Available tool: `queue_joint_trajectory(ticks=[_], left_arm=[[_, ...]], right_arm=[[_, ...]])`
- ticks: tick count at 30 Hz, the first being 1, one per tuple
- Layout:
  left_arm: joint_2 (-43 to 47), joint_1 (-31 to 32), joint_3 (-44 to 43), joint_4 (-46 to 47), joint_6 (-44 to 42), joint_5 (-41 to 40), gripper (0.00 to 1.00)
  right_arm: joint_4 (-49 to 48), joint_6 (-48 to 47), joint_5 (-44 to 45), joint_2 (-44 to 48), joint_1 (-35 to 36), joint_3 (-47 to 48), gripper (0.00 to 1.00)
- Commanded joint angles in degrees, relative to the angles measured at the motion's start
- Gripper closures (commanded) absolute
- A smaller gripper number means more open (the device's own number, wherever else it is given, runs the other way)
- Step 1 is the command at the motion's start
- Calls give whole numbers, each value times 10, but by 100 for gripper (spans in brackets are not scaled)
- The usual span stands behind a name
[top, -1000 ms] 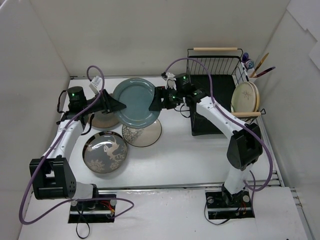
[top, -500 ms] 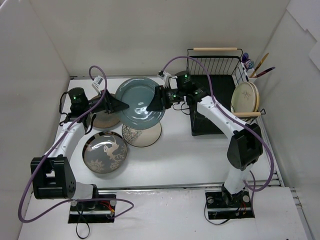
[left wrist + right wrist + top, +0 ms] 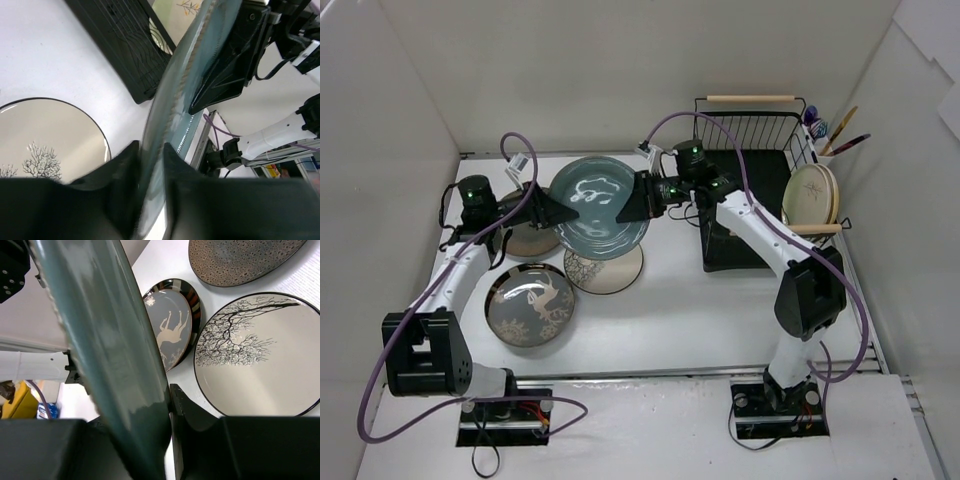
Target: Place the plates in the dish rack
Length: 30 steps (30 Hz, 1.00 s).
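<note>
Left gripper (image 3: 151, 150): jaws opening around the rim of the teal plate (image 3: 598, 205), with one finger on each face. This is plain in the left wrist view.

Right gripper (image 3: 626, 209): closed down on the opposite rim. In the right wrist view one finger (image 3: 192, 425) lies against the plate's face; the other is in view on its other side.

Teal plate: off the table (image 3: 670, 310), held by the right gripper and tilted, with bright glare on its upper face.

Below it, flat on the table:
- Dark-rimmed cream plate with a bare-tree motif (image 3: 610, 270), partly covered from above by the teal plate.
- Brown speckled plate (image 3: 525, 240), under the left gripper.
- Dark plate with a pale deer figure (image 3: 530, 305), nearer the arm bases.

Dish rack (image 3: 750, 130): to the right of the teal plate, not touching it. A pale plate with a leaf sprig (image 3: 810, 195) stands upright at its right end. Its utensil cup (image 3: 823, 152) sits at the far right corner and holds utensils.
</note>
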State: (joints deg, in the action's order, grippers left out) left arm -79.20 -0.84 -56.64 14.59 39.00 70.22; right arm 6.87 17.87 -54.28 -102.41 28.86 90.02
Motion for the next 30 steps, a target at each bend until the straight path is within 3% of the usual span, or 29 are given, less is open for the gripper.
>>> queue_joint_trajectory(ticks=[1,2,6,22,30], left_arm=[[2,9,-40,-19,-52,5,75],[0,9,-38,-24,-55,2,61],[-12,9,-25,-25,-62,-16,49],[-18,-12,-10,-109,-87,-88,33],[25,-36,-20,-233,-117,-209,31]], right_arm=[[-60,-9,6,32,1,28,100],[-59,-9,14,34,1,28,100],[-60,-7,28,34,1,28,100],[-57,3,133,33,6,17,100],[-47,-20,198,41,21,23,100]])
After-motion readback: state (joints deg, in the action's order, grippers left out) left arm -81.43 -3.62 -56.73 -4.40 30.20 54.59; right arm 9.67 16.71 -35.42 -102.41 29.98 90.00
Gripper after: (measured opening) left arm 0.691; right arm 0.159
